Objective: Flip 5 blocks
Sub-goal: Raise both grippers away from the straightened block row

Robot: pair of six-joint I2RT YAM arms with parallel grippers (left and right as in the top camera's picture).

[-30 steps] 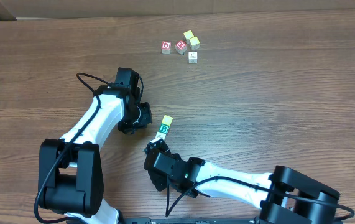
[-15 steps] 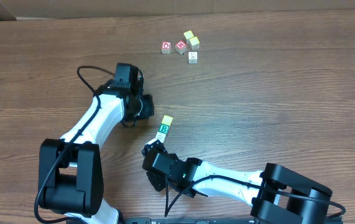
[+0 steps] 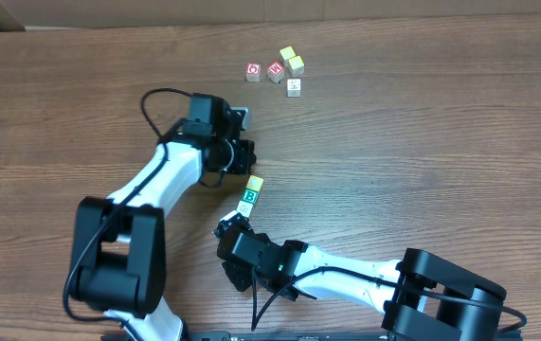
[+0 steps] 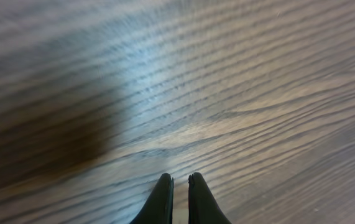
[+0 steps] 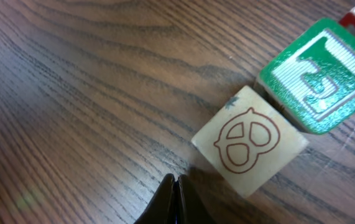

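Overhead view: two groups of blocks are seen on the wooden table (image 3: 441, 142).

Far group, near the table's far edge: two yellowish blocks (image 3: 292, 60) touching each other; a whitish block (image 3: 294, 86) just in front of them; two red cubes (image 3: 264, 71) side by side just to their left.

Near group, mid-table: a yellow-topped block (image 3: 255, 182), a green block (image 3: 249, 197) printed with a letter B, and a pale pretzel block (image 3: 243, 208), lined up in a short diagonal row with each touching the next.

Left gripper (image 3: 243, 156): positioned just beyond the yellow-topped block, apart from it. In the left wrist view the left gripper (image 4: 178, 193) is seen with jaws drawn almost together, nothing between them, only blurred wood grain below.

Right gripper (image 3: 235, 224): placed at the near end of the row. In the right wrist view the right gripper (image 5: 176, 190) is seen with jaws pressed together and empty, tips just beside the pretzel block (image 5: 250, 140), which lies flat with a brown pretzel outline facing up. The green block (image 5: 317, 74) sits behind it, side against side. Actual contact between fingertips and pretzel block cannot be told.
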